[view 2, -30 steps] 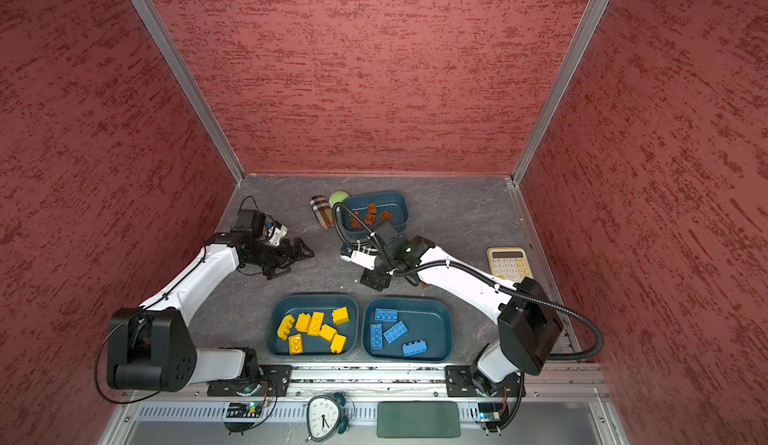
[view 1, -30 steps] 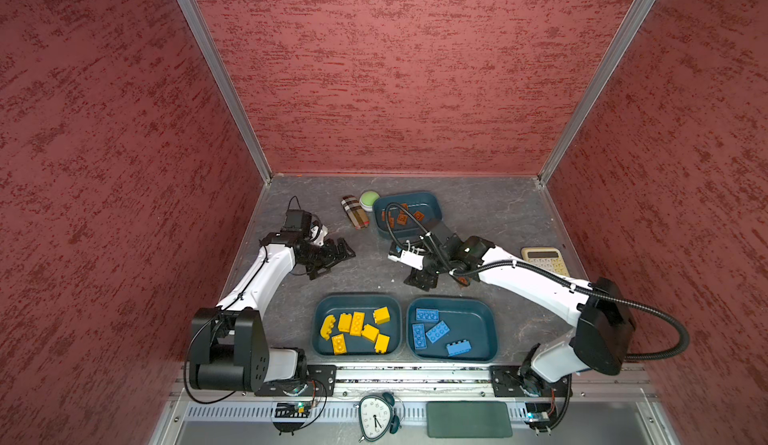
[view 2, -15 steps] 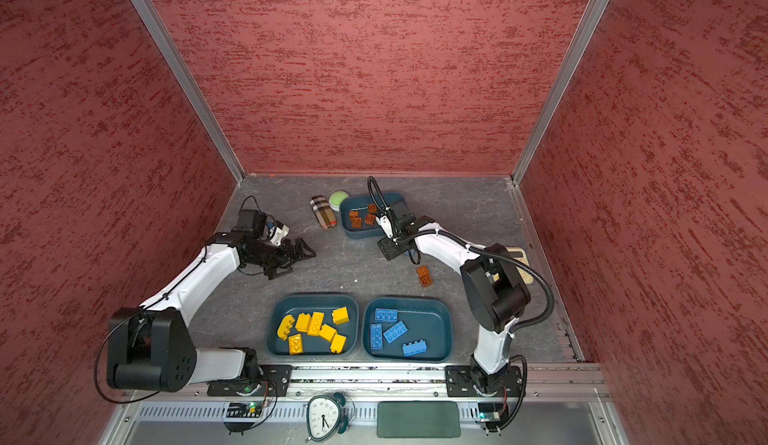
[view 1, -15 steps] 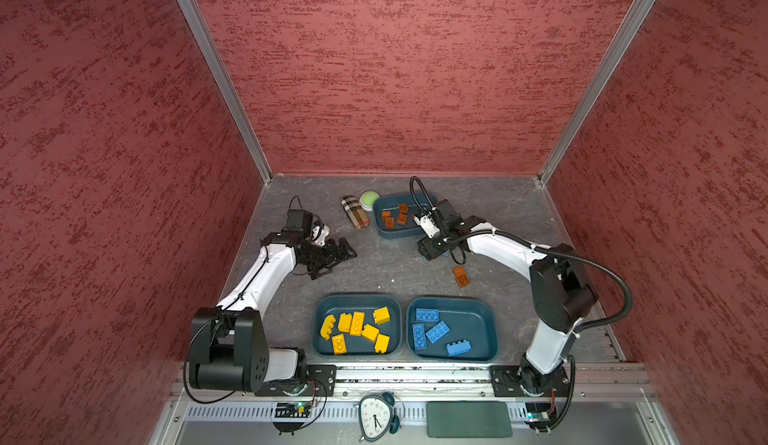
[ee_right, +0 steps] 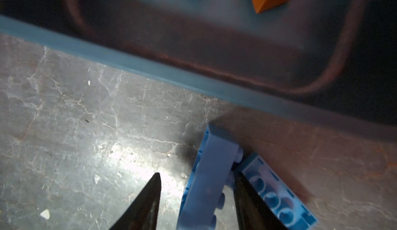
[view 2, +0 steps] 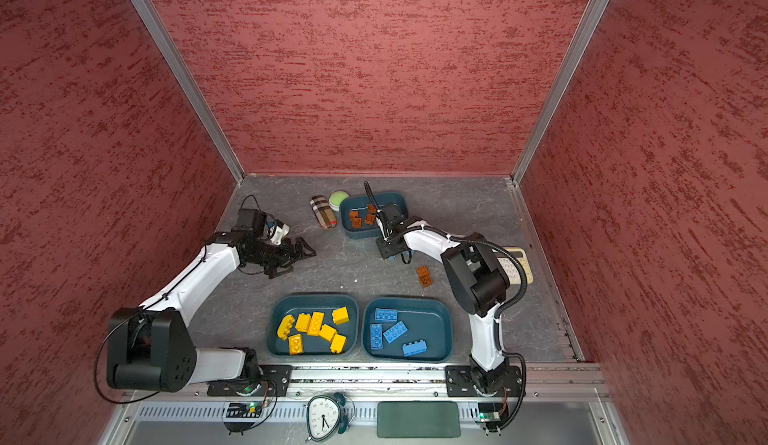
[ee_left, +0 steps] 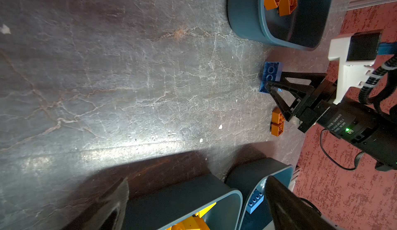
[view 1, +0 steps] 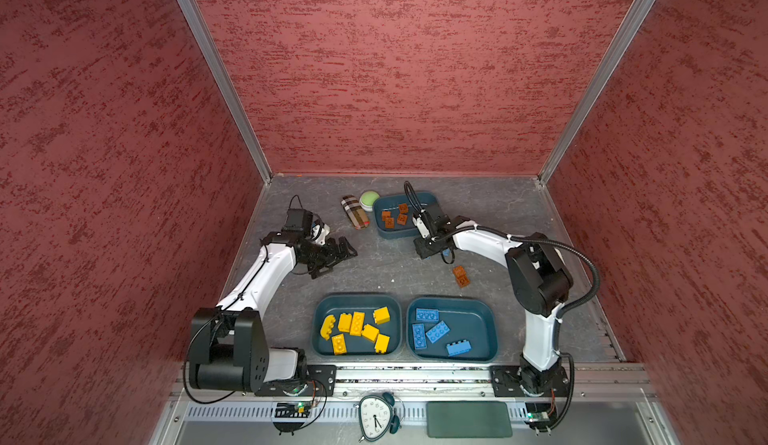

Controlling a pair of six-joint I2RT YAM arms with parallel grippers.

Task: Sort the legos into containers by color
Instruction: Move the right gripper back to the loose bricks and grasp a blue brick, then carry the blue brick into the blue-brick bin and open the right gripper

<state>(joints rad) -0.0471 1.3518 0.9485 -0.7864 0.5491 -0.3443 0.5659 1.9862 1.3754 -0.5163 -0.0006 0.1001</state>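
Right gripper [ee_right: 197,174] is low over two loose blue legos on the table, just near of the far tub [view 1: 395,234] that holds browns. Jaws apart, straddling the blue brick on edge [ee_right: 208,175]; one finger sits between the two bricks, the other is clear of it; not clamped. Second blue brick [ee_right: 277,196] lies underside up, touching the first. Left gripper [view 1: 343,258] is spread wide, empty, well to the left.

Step, as I read it: grasping a blue. Next move calls for pinching that one brick alone, lifting it clear, then carrying it to the near right tub [view 1: 473,318]. Brown lego [view 1: 461,276] is loose on the table, unsorted.
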